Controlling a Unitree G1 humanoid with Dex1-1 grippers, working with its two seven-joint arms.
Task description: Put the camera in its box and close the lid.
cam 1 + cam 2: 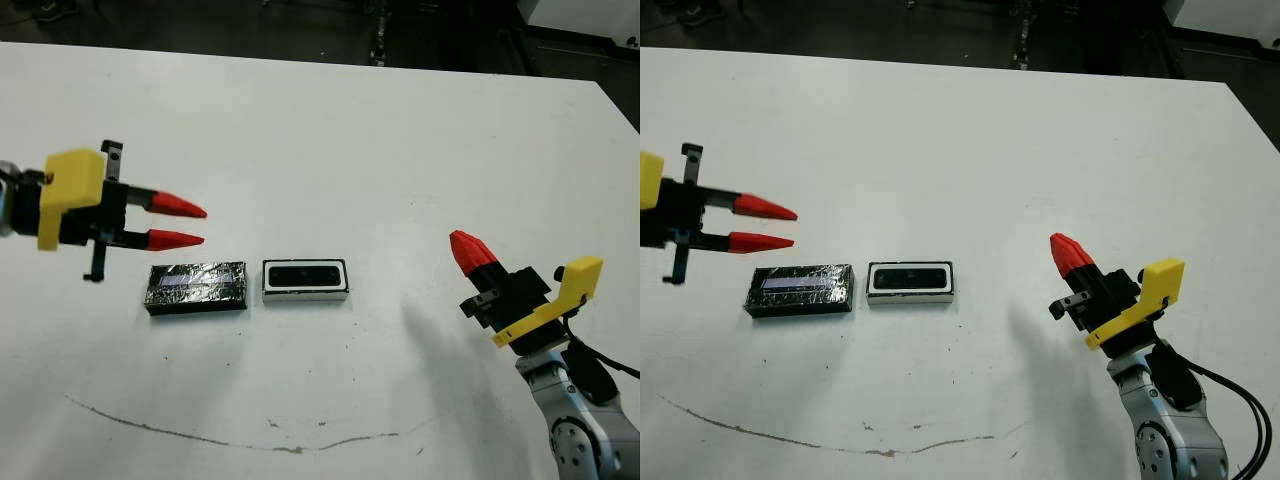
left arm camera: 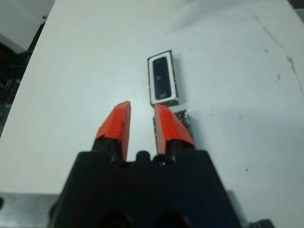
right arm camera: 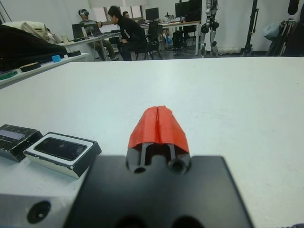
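Hovering with fingers apart, the left gripper [image 1: 190, 225] should descend at five o'clock, squarely straddling the crinkly black foil-wrapped lid [image 1: 196, 286]; right gripper [image 3: 158, 124] pinched together.

Occlusions and crops
Lid [image 2: 183, 118] mostly hidden behind left gripper [image 2: 142, 124] fingers in the left wrist view (one corner shows); left arm cropped at frame edge.

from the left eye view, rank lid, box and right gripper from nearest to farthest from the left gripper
1. lid, just below the left gripper
2. box with the camera inside, right of the lid
3. right gripper, far across the table's right side
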